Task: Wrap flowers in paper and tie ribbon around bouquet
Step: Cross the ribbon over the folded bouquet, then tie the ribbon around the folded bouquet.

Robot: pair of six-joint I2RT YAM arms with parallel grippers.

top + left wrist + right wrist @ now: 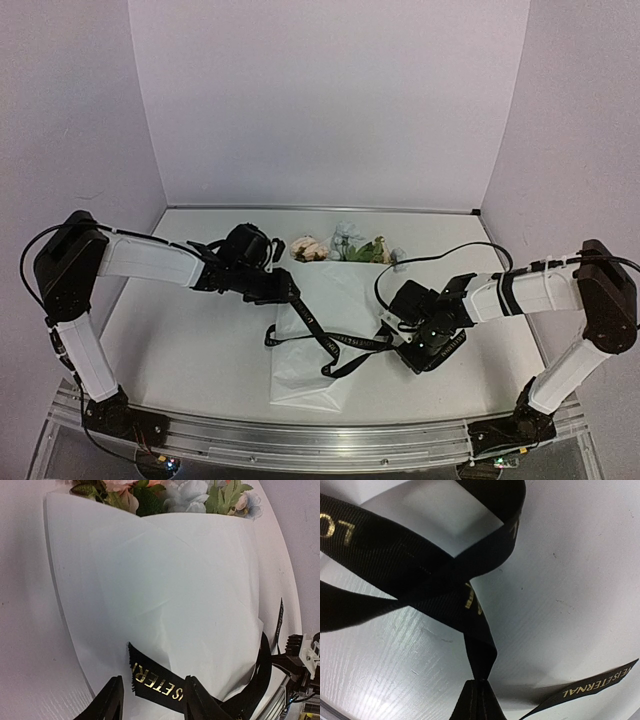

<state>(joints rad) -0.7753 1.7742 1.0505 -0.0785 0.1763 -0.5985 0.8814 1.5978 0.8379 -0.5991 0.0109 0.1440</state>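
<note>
Black ribbon [420,575] crosses white paper [175,605]; right pincer [476,684], at the paper's three o'clock, clamps the ribbon; left pincer [153,682], at ten o'clock, stands apart astride its end.

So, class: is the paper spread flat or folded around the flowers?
Folded: the paper overlaps itself in a cone, flowers poking out its top.

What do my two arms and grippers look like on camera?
The left arm and right arm match: white links between bulky black joints, with thin black cables looping alongside. The left gripper has black, tapering fingers; the right gripper is black too.
</note>
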